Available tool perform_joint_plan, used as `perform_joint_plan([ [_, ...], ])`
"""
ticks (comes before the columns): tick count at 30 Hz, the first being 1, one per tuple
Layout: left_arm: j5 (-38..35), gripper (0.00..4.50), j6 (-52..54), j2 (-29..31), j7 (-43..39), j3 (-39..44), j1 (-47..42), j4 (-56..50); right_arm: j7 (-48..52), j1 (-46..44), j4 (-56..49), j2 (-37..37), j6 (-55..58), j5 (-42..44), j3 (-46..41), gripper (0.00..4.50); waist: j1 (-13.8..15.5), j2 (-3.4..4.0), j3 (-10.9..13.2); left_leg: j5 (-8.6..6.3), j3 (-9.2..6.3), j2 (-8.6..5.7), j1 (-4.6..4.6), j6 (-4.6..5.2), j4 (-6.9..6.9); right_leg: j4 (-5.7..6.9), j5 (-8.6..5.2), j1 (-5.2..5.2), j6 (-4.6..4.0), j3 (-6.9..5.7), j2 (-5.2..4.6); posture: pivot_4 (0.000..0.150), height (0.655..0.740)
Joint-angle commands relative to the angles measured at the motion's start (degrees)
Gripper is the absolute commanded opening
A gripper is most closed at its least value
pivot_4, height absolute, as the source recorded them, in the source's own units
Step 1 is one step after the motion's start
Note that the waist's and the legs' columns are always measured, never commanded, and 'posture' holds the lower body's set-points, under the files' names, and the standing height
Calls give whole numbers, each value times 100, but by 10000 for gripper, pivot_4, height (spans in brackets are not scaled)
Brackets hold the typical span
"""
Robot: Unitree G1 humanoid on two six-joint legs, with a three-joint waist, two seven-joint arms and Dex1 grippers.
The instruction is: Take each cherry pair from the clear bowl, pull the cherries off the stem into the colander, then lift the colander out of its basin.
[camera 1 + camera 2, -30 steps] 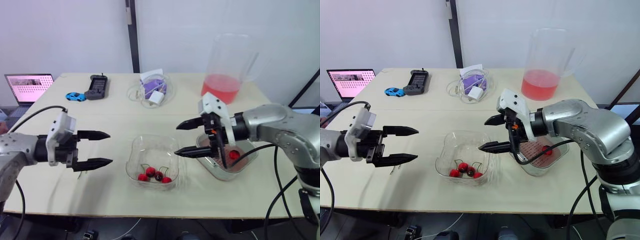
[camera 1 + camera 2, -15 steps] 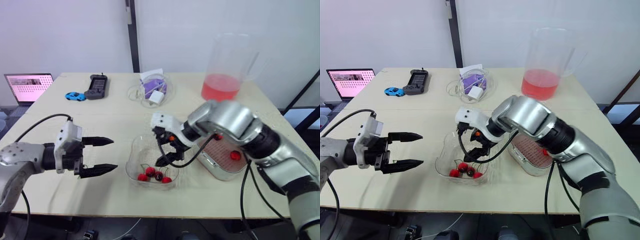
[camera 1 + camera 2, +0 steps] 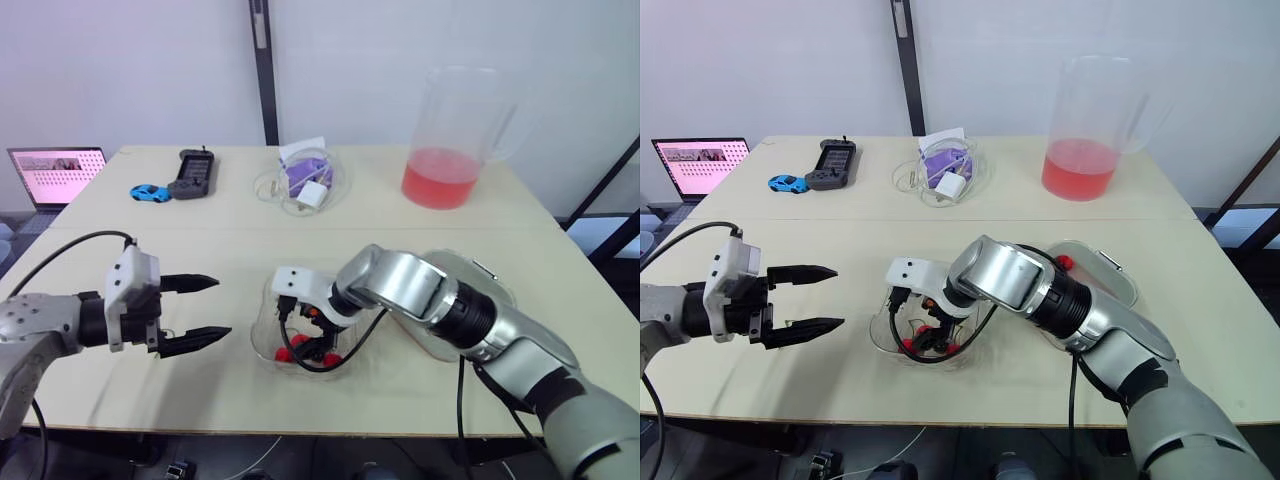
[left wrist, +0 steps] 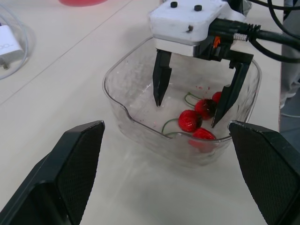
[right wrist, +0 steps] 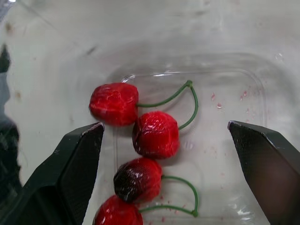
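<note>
Closer, R wrist view: 4 cherries (image 5: pixel 155 134); R gripper (image 4: pixel 186 115) spread, L gripper (image 3: pixel 222 306) spread.

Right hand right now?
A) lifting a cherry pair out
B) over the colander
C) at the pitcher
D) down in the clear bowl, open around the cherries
D: the right hand sits inside the clear bowl, fingers spread either side of the cherries, gripping nothing.

cherries (image 5: pixel 155 134) red, one dark | stems (image 5: pixel 183 101) green | bowl (image 4: pixel 136 63) clear | toy car (image 3: pixel 151 192) blue | jug liquid (image 3: pixel 438 178) pink | table (image 3: pixel 240 215) beige
</note>
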Motion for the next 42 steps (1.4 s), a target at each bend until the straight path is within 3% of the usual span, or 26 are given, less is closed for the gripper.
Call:
perform_joint_plan([
  [1,-29,44919,-37,53,35,99,-85,-67,-57,1,-45,83,-17,-144,23,42427,-11,0,0,0,0,0,0,0,0,0,0,0,0,0,0,1500,7332],
  [4,-15,45000,-33,57,45,77,-132,-44,-77,32,17,101,-60,-247,106,31908,-34,0,0,0,0,0,0,0,0,0,0,0,0,0,0,1500,7332],
  [7,-6,45000,-25,54,53,70,-137,-47,-63,46,26,109,-80,-295,137,16419,-68,0,0,0,-1,0,0,0,-1,0,0,0,0,0,0,1500,7332],
  [17,-2,45000,-10,54,63,2,-249,27,0,-22,-134,76,-87,-343,-9,16419,-99,0,0,0,-4,0,0,0,-3,0,0,-1,0,-2,1,1500,7332],
  [28,-102,45000,18,-77,90,-173,-583,267,68,-90,-1008,-361,39,-134,-901,16419,-93,0,0,0,-6,0,0,0,-3,0,0,1,0,-4,1,1500,7332],
  [34,-716,45000,611,-403,472,-56,-1159,429,137,415,-1684,-750,-1437,-313,-1471,16419,-91,-3,-2,0,-7,0,0,0,-2,0,0,3,0,-5,0,1500,7332],
  [37,-623,45000,601,-441,567,-114,-1376,600,-2,781,-1933,-744,-2101,-514,-1625,16419,-98,-3,-2,0,-8,0,0,0,1,1,0,4,1,-6,1,1500,7332],
  [42,-1021,45000,904,-817,767,-134,-2280,1157,-618,1558,-2188,-770,-3370,-1162,-2029,16419,-64,-7,-4,1,-10,-2,0,-1,4,2,0,8,1,-9,0,1500,7332],
])
